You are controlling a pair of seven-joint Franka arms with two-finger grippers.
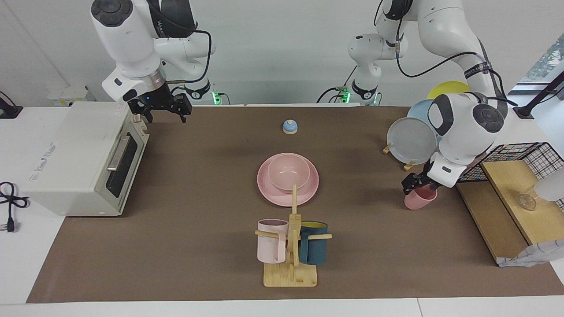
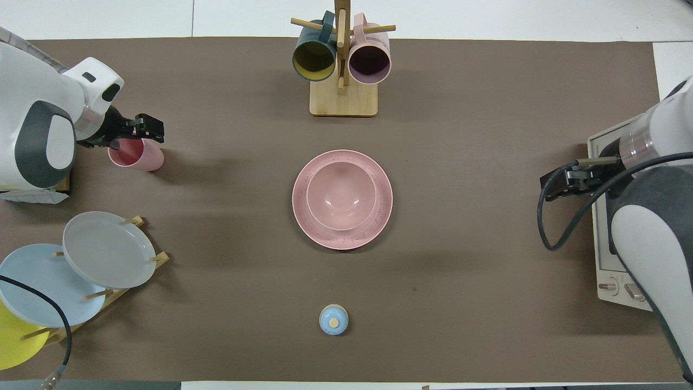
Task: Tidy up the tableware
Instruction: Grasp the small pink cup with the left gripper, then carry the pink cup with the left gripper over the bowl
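Just left hand (image 1: 418,185) at cup (image 1: 420,199) rim, bowl (image 1: 288,172) well apart.

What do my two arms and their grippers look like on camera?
Both arms are glossy white with dark grey joint caps and loose black cables. The left arm wears a lettered black band. The left gripper and right gripper are black, two-fingered.

Matte pink plate (image 1: 287,193), bowl (image 1: 288,171), cup (image 1: 421,199); brown mat (image 1: 198,246)
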